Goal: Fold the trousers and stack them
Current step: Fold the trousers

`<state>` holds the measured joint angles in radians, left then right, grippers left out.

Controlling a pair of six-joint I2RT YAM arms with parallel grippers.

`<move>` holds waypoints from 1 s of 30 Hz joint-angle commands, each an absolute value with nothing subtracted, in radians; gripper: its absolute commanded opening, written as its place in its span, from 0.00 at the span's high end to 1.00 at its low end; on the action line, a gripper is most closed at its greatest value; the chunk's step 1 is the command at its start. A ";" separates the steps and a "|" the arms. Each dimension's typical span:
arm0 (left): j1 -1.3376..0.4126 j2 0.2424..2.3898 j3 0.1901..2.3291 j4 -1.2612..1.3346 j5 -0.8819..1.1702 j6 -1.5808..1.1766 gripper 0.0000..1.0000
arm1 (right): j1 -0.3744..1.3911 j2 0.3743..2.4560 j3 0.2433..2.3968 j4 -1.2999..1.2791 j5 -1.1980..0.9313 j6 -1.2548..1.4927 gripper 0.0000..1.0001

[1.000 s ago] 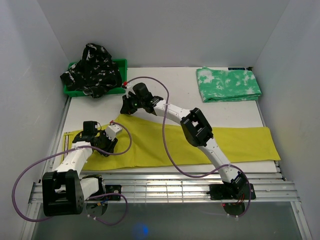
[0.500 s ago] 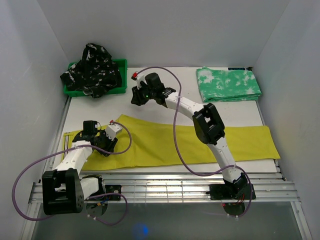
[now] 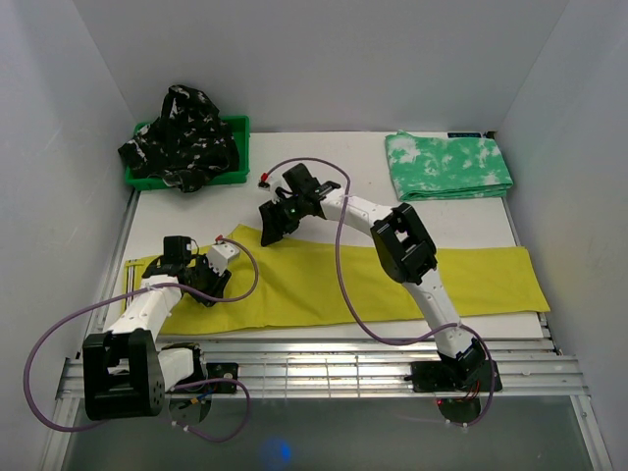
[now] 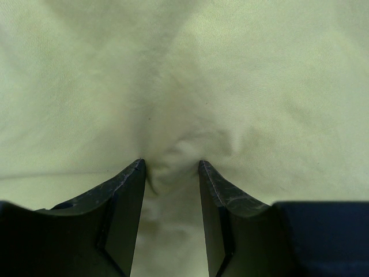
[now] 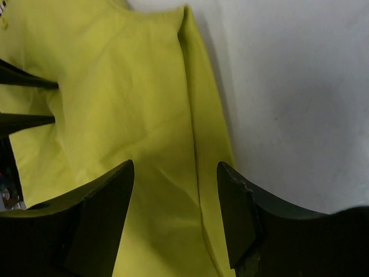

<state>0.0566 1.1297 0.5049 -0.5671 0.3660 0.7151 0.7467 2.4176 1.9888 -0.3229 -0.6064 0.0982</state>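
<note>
So the right end effector is dropping back onto the far edge of the mustard-yellow pair after lifting off away from the green bin a moment ago. Its jaws are spreading wide with nothing in them. Meanwhile the left end effector is staying put at the left end, pinching a small pucker of that cloth.

Progress-wise, the green-and-white pair is lying folded in the far right corner of the surface. The yellow one is stretching long across the near side, not folded short yet. The black pair is sitting heaped in the bin. Nothing's getting stacked so far.

The left arm is covering the yellow pair's end, so I can't tell waist from cuffs.
</note>
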 commanded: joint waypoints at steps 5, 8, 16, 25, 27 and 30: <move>0.055 1.149 0.474 -0.650 0.367 0.704 0.48 | 0.753 2.385 1.917 -0.408 -0.718 0.087 0.41; 0.055 1.149 0.474 -0.652 0.367 0.704 0.48 | 0.762 2.391 1.921 -0.410 -0.739 0.087 0.45; 0.055 1.147 0.472 -0.649 0.365 0.704 0.48 | 0.762 2.387 1.928 -0.354 -0.815 0.136 0.53; 0.055 1.147 0.474 -0.650 0.364 0.701 0.48 | 0.761 2.454 2.063 -0.316 -0.743 0.129 0.92; 0.055 1.147 0.474 -0.649 0.362 0.701 0.48 | 0.755 2.464 2.094 -0.304 -0.720 0.130 0.92; 0.055 1.149 0.474 -0.650 0.362 0.699 0.48 | 0.742 2.467 2.112 -0.281 -0.690 0.143 0.92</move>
